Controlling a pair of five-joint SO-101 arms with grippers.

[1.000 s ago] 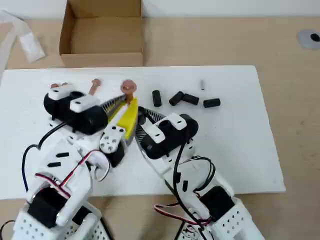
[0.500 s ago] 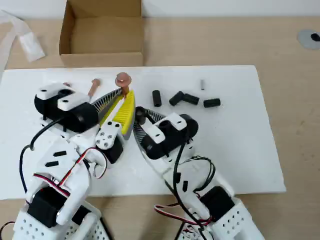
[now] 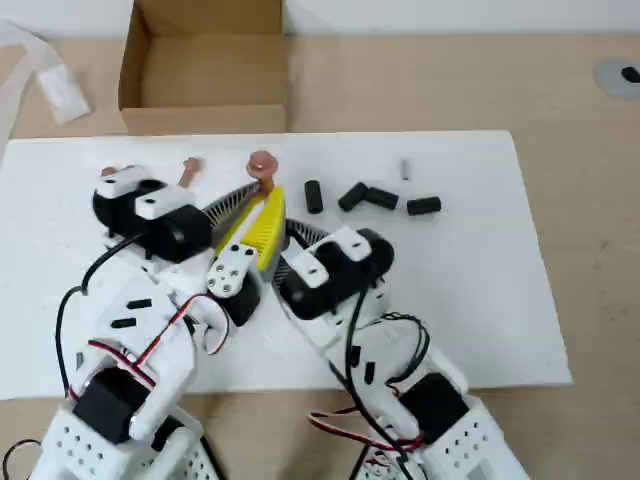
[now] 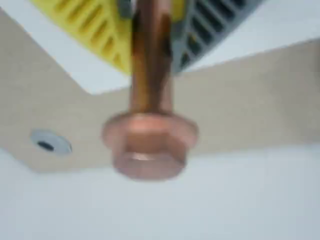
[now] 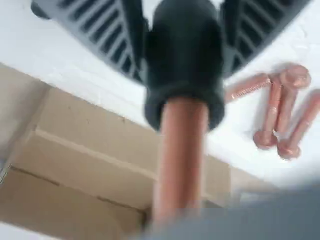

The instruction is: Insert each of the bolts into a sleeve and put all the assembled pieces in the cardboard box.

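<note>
Left gripper (image 3: pixel 262 193) clenched on bolt (image 3: pixel 262 164), upper centre-left of high view. Right gripper (image 5: pixel 185 35) clamped sleeve (image 5: pixel 185 65); bolt shank met sleeve mouth. Spare sleeves (image 3: pixel 366 197) lay right.

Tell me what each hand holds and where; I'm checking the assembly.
Left hand grips a copper bolt by its shank, head free. Right hand grips a black sleeve by its sides, with the bolt's shank in it.
</note>
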